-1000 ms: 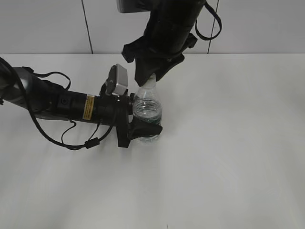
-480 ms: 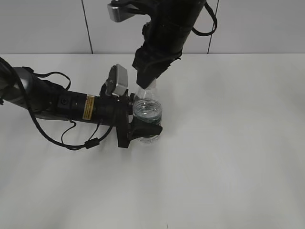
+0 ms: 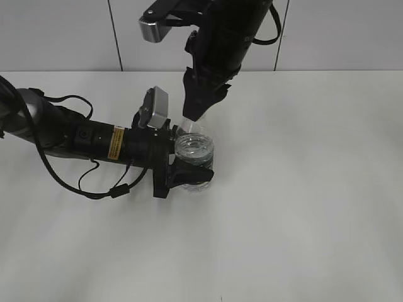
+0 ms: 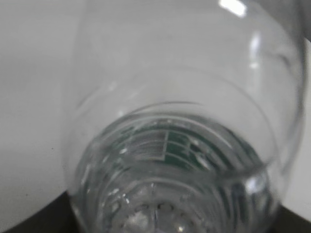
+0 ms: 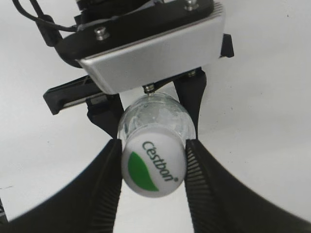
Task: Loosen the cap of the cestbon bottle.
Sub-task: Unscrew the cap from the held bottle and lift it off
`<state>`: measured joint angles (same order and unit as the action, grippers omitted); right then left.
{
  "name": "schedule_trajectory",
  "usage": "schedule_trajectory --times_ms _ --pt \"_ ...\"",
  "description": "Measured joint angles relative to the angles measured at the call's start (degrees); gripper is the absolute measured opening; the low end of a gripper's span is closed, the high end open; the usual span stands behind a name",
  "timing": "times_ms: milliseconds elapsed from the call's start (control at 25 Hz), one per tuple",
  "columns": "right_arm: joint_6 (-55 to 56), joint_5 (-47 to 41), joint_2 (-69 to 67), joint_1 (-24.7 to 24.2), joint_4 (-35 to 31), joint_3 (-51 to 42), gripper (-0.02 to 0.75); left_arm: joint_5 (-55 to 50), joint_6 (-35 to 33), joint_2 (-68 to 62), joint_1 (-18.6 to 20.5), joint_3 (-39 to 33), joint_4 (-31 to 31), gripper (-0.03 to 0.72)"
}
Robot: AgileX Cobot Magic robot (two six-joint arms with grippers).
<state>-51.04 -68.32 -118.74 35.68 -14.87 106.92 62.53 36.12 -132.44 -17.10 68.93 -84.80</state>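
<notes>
The cestbon bottle stands upright on the white table, clear with a dark green label band. My left gripper comes in from the left and is shut on the bottle's lower body; its dark finger shows at the bottom corner of the left wrist view. My right gripper comes down from above and is shut on the cap, white with a green swoosh, one ribbed pad pressing each side. In the exterior view the cap is hidden by the right fingers.
The white table spreads around the bottle, with a tiled wall behind. The left arm and its cables lie across the left of the table. The left wrist camera block sits close to the left of the bottle.
My right wrist has turned about the cap, its camera bracket swinging round to the upper left. The left gripper and the bottle stay nearly in place.
</notes>
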Motion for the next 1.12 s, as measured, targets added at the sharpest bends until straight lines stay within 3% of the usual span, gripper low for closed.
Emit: schedule_trajectory --times_ms 760,1120 --pt "-27.15 -0.28 0.00 0.00 -0.11 0.00 0.302 0.41 0.06 -0.03 0.00 0.00 -0.70 0.412" --pt "-30.62 -0.35 0.00 0.00 -0.06 0.00 0.302 0.46 -0.04 -0.03 0.00 0.00 -0.76 0.412"
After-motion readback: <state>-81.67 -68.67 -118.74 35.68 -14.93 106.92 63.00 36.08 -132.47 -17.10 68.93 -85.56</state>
